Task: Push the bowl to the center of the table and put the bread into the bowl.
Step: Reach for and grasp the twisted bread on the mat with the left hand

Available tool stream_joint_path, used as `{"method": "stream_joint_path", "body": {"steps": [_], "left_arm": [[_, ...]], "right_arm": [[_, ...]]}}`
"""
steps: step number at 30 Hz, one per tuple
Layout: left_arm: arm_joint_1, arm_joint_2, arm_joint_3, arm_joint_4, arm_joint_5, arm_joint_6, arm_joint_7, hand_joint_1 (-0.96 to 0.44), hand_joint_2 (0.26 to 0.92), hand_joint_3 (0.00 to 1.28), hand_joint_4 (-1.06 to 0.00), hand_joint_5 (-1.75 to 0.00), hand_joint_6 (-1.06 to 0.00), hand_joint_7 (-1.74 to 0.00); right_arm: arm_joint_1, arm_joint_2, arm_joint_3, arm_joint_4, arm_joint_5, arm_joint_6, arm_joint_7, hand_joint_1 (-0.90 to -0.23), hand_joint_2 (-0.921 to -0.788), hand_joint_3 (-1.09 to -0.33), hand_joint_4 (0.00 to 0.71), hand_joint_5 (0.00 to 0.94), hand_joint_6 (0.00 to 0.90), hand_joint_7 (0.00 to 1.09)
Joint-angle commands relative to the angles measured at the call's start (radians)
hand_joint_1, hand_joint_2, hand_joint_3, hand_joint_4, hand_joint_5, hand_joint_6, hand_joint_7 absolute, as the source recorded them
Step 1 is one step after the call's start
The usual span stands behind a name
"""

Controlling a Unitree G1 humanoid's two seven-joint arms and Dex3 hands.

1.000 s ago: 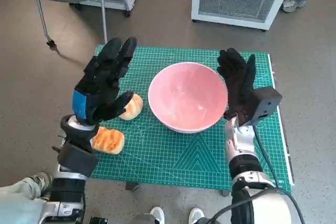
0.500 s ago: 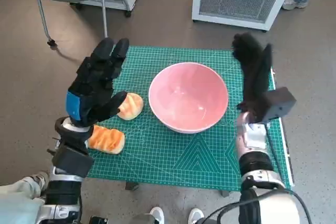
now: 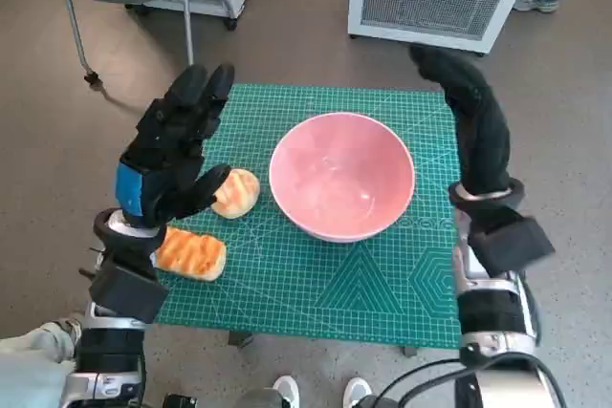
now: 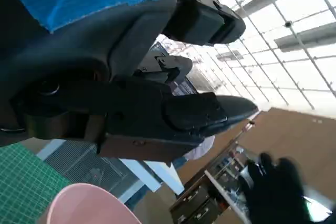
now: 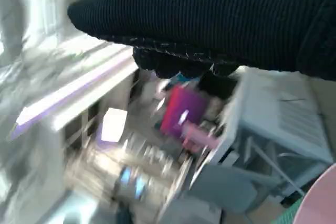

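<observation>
I see the green cutting mat (image 3: 316, 284) printed with grid lines; no writing legible. Pink bowl (image 3: 341, 176) sits mid-mat. Left hand (image 3: 172, 152) raised, fingers spread, holding nothing. Right hand (image 3: 469, 121) lifted beside the bowl, empty, fingers extended. Two bread pieces (image 3: 237, 193), (image 3: 192, 253) lie left of the bowl.

The head view looks steeply down from above the counter (image 3: 316, 312), taking in its whole green top, both arms rising from the frame's bottom and floor all round. The left wrist view sits close behind the left hand (image 4: 105, 72), tilted up toward the ceiling. The right wrist view, blurred, hugs the right hand (image 5: 210, 19). All three share the pink bowl (image 3: 341, 176).
</observation>
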Motion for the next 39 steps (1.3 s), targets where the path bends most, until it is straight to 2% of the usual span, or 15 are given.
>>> {"method": "stream_joint_path", "body": {"steps": [1, 6, 11, 15, 24, 35, 39], "left_arm": [[0.010, 0.083, 0.026, -0.032, 0.019, -0.002, -0.028, -0.28, 0.921, 0.29, -0.27, 0.00, -0.39, 0.00], [0.022, 0.243, 0.060, -0.053, 0.098, 0.001, -0.086, -0.31, 0.921, 0.26, -0.25, 0.00, -0.37, 0.00], [0.061, 0.415, 0.087, -0.110, 0.072, 0.043, -0.227, -0.38, 0.921, 0.17, -0.23, 0.00, -0.35, 0.00], [0.103, 0.502, 0.109, -0.166, 0.026, 0.085, -0.318, -0.43, 0.921, 0.08, -0.21, 0.00, -0.35, 0.00], [0.178, 0.606, 0.147, -0.213, -0.002, 0.064, -0.408, -0.44, 0.920, 0.04, -0.19, 0.00, -0.35, 0.00], [0.294, 0.692, 0.159, -0.275, 0.056, 0.088, -0.499, -0.43, 0.918, 0.02, -0.17, 0.00, -0.32, 0.00], [0.322, 0.725, 0.143, -0.302, 0.114, 0.121, -0.536, -0.56, 0.911, 0.01, -0.10, 0.00, -0.23, 0.00]], "right_arm": [[0.058, -0.019, 0.023, -0.097, 0.011, 0.046, 0.034, -0.663, -0.921, -0.832, 0.219, 0.010, -0.001, 0.63], [0.088, -0.017, 0.023, -0.175, -0.008, 0.081, 0.014, -0.683, -0.921, -0.833, 0.219, 0.009, -0.001, 0.63], [0.106, -0.015, 0.017, -0.215, 0.000, 0.104, 0.009, -0.683, -0.921, -0.836, 0.217, 0.008, -0.001, 0.62], [0.117, -0.009, 0.014, -0.241, 0.008, 0.125, 0.005, -0.675, -0.921, -0.839, 0.214, 0.006, -0.001, 0.62], [0.132, 0.008, 0.014, -0.284, 0.026, 0.166, 0.001, -0.655, -0.921, -0.846, 0.208, 0.003, -0.001, 0.61], [0.145, 0.016, 0.016, -0.317, 0.013, 0.198, -0.013, -0.647, -0.921, -0.845, 0.207, 0.002, -0.001, 0.61], [0.146, 0.015, 0.016, -0.318, 0.013, 0.202, -0.015, -0.649, -0.921, -0.845, 0.207, 0.002, -0.001, 0.63]]}}
